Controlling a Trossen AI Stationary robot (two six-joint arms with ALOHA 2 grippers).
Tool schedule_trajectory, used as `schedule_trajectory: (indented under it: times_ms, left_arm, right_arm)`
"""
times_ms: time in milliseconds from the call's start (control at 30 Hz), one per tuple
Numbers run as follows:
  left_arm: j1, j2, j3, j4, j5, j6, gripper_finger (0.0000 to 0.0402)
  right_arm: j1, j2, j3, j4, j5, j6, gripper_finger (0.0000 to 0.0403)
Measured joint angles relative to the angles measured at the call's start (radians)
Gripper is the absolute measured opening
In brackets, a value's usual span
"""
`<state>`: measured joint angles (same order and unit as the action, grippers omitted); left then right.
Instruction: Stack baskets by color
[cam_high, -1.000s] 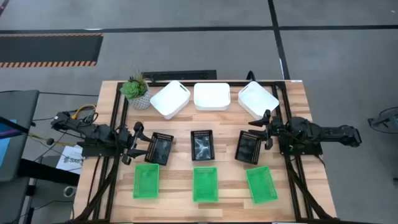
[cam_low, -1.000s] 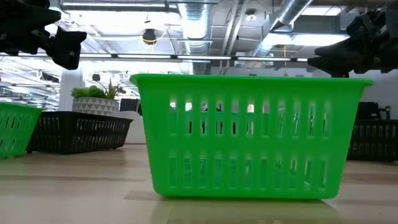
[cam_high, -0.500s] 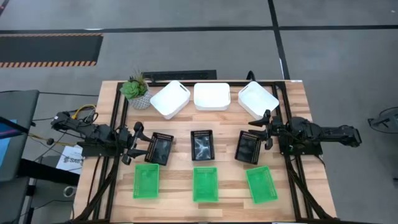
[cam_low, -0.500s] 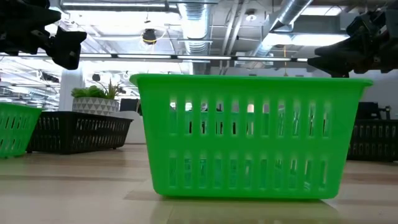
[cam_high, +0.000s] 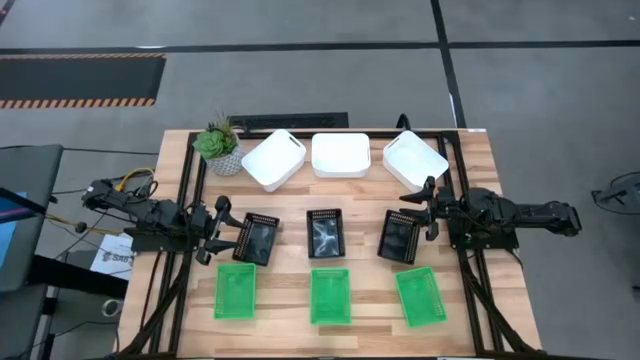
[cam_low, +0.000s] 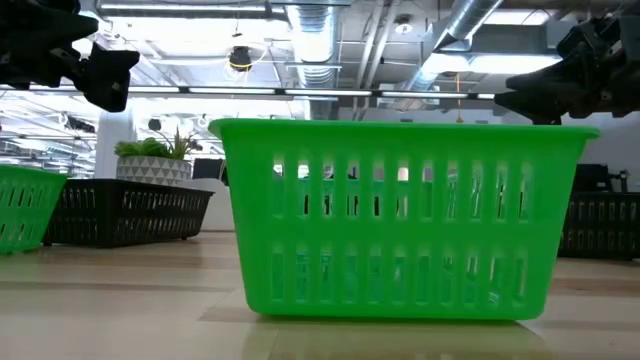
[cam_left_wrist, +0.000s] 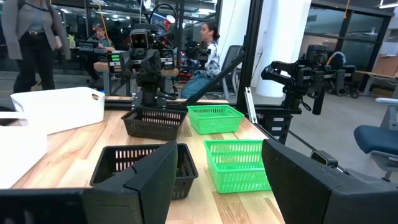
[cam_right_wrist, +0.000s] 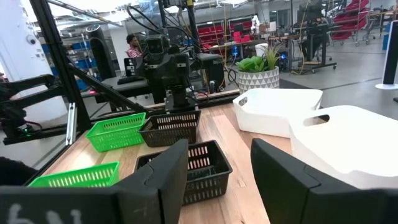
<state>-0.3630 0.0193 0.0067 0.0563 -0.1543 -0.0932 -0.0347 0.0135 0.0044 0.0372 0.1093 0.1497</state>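
Note:
Three white baskets (cam_high: 272, 160) (cam_high: 340, 155) (cam_high: 415, 160) stand in a row along the table's far side. Three black mesh baskets (cam_high: 257, 238) (cam_high: 325, 233) (cam_high: 400, 236) line the middle. Three green mesh baskets (cam_high: 236, 291) (cam_high: 330, 296) (cam_high: 420, 296) sit in the near row, all resting on their bottoms. My left gripper (cam_high: 228, 232) hovers open and level at the left, just beside the left black basket (cam_left_wrist: 146, 168). My right gripper (cam_high: 425, 210) hovers open and level at the right, beside the right black basket (cam_right_wrist: 186, 168). Neither holds anything.
A potted plant (cam_high: 218, 145) stands at the far left corner, next to the left white basket. Black frame rails (cam_high: 185, 200) (cam_high: 465, 280) run along both sides of the table. The middle green basket (cam_low: 400, 220) fills the low view. People (cam_left_wrist: 37, 37) are in the room beyond.

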Motion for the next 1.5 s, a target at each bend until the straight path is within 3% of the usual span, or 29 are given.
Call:
schedule_trajectory:
  times_ms: [1100,1500]
  left_arm:
    - [0.0,0.0,0.0,0.014,-0.035,0.018,0.0224]
    - [0.0,0.0,0.0,0.011,-0.062,-0.049,0.0224]
  right_arm:
    - [0.0,0.0,0.0,0.0,0.0,0.0,0.0201]
    - [0.0,0.0,0.0,0.0,0.0,0.0,0.0201]
